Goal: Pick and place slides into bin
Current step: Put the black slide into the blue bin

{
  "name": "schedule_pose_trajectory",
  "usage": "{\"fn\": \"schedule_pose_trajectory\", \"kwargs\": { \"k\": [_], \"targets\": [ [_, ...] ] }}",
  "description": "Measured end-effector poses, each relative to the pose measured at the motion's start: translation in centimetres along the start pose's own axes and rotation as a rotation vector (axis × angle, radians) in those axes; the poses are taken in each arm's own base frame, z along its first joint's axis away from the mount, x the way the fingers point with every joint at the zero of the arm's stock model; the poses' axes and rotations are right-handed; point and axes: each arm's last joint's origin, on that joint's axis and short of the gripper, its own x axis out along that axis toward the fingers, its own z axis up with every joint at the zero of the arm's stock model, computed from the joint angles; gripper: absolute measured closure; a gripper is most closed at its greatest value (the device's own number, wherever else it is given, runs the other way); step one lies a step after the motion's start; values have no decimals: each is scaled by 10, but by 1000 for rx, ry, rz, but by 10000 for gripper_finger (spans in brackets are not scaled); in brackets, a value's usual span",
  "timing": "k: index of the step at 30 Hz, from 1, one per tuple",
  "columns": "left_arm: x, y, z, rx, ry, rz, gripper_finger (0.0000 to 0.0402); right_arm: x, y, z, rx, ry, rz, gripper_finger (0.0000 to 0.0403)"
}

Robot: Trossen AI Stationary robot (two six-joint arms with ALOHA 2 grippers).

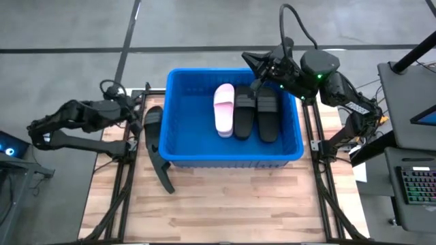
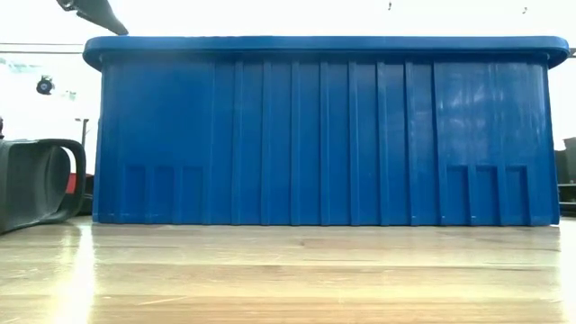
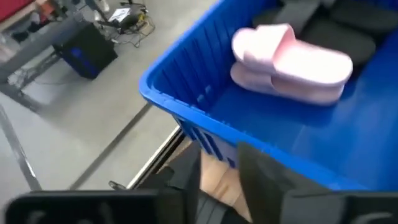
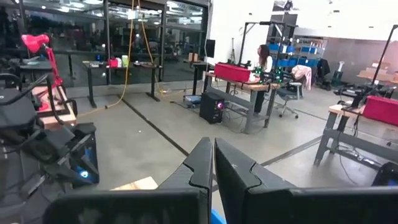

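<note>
The blue bin (image 1: 169,116) stands mid-table; it also shows in the low view (image 2: 324,135) and the left wrist view (image 3: 186,115). Inside it lie two stacked pink slides (image 1: 224,109) (image 3: 292,62) and two black slides (image 1: 244,116) (image 1: 267,116), soles down. A black slide (image 1: 153,126) lies beside the bin's left wall, and another dark one (image 1: 163,173) lies nearer the table's front; one shows in the low view (image 2: 36,180). My left gripper (image 1: 139,116) (image 3: 214,155) is open by that slide, above rim height. My right gripper (image 1: 253,64) (image 4: 212,146) is shut and empty over the bin's far right rim.
The bare wooden table top (image 1: 225,211) lies in front of the bin. Black frame rails (image 1: 126,177) (image 1: 320,184) run along both table sides. A keyboard (image 1: 415,187) and desk stand off the right edge. A dark tip (image 2: 90,13) shows above the bin's left rim.
</note>
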Motion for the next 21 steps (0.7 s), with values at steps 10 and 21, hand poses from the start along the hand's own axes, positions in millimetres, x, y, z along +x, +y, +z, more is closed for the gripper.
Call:
{"fn": "schedule_pose_trajectory", "kwargs": {
  "k": [10,21],
  "targets": [
    [8,-12,-17,75,181,-229,214,0,1,-2,21,13,6,394],
    [15,-17,-30,58,331,-251,212,0,2,-3,29,16,7,394]
  ]
}}
